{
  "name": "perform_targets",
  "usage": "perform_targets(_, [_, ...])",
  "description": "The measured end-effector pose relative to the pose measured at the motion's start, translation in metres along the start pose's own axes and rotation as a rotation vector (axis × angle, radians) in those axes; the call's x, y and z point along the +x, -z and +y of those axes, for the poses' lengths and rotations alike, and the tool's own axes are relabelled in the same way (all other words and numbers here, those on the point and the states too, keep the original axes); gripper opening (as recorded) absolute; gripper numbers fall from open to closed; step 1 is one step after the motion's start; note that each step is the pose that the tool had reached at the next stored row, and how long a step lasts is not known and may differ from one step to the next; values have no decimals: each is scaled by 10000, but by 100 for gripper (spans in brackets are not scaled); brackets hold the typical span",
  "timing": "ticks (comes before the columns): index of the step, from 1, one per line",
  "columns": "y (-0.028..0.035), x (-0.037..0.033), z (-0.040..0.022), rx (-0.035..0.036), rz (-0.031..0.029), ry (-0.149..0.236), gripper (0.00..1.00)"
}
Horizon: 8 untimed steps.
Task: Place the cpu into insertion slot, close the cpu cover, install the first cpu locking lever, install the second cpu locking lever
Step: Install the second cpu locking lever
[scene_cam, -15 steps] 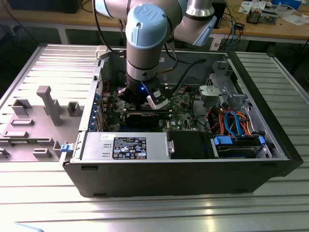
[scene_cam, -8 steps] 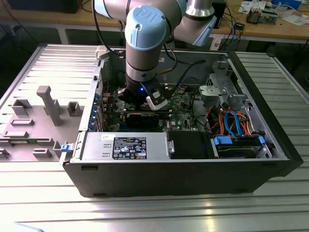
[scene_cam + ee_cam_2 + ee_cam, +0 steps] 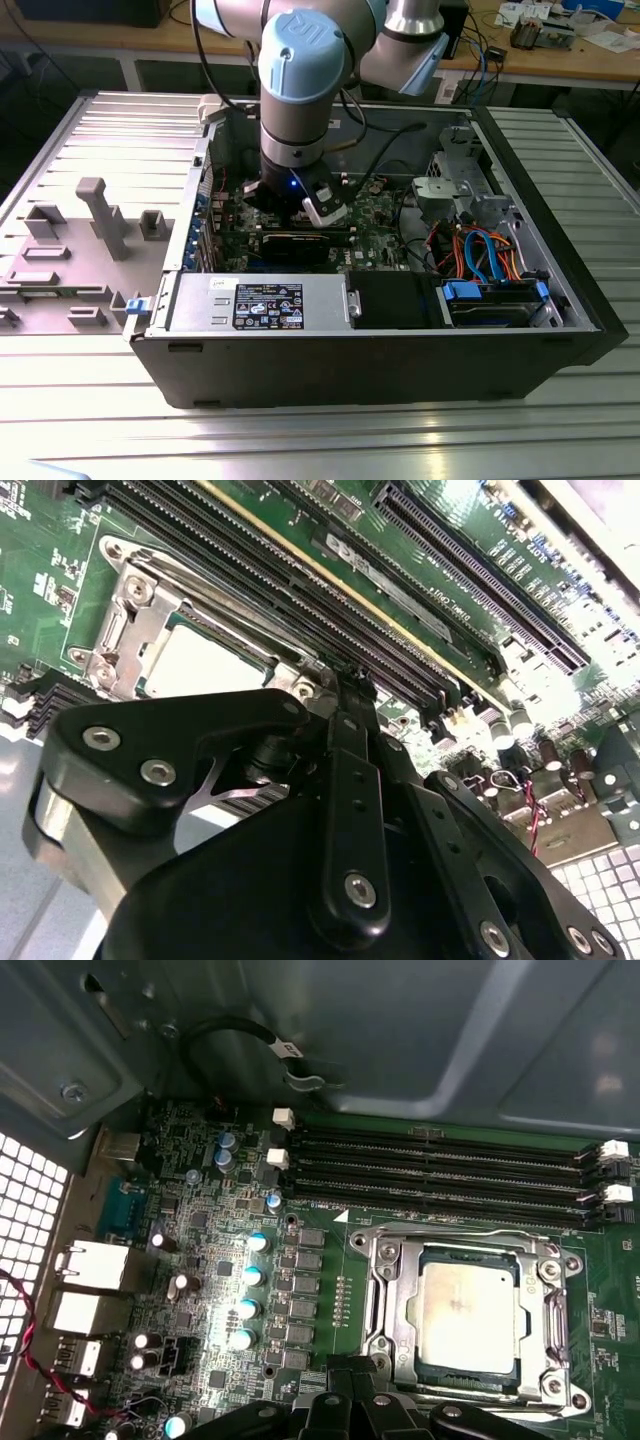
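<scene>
The cpu (image 3: 468,1315), a dull silver square, sits in the insertion slot (image 3: 400,1360) on the green board. The cpu cover (image 3: 455,1248) lies flat over it as a silver frame, and the chip shows through its window. Thin metal levers (image 3: 374,1300) run along the frame's sides; whether they are latched I cannot tell. My gripper (image 3: 352,1385) hovers just off one corner of the socket. In the second wrist view its black body reaches toward the cpu (image 3: 205,665) and the gripper (image 3: 340,680) ends beside the cover's edge (image 3: 135,600). In the exterior view the gripper (image 3: 300,205) is down inside the open computer case.
Long black memory slots (image 3: 440,1165) run beside the socket, with capacitors (image 3: 250,1275) on its other side. The case holds a power supply (image 3: 260,300), a drive bay (image 3: 495,300) and orange and blue cables (image 3: 480,250). A grey fixture tray (image 3: 90,240) lies at the exterior view's left.
</scene>
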<state>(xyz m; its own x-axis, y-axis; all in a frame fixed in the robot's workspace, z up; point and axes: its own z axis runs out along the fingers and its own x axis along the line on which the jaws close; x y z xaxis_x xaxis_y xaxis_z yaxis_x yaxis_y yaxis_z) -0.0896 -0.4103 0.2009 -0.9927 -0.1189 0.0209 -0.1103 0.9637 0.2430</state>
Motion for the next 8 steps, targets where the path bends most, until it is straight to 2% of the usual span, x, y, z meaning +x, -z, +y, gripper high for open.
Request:
perform_targets(6, [89,3,22,3,2,-1,11])
perform_targets(8, [91,2,23,-4,0,0,11])
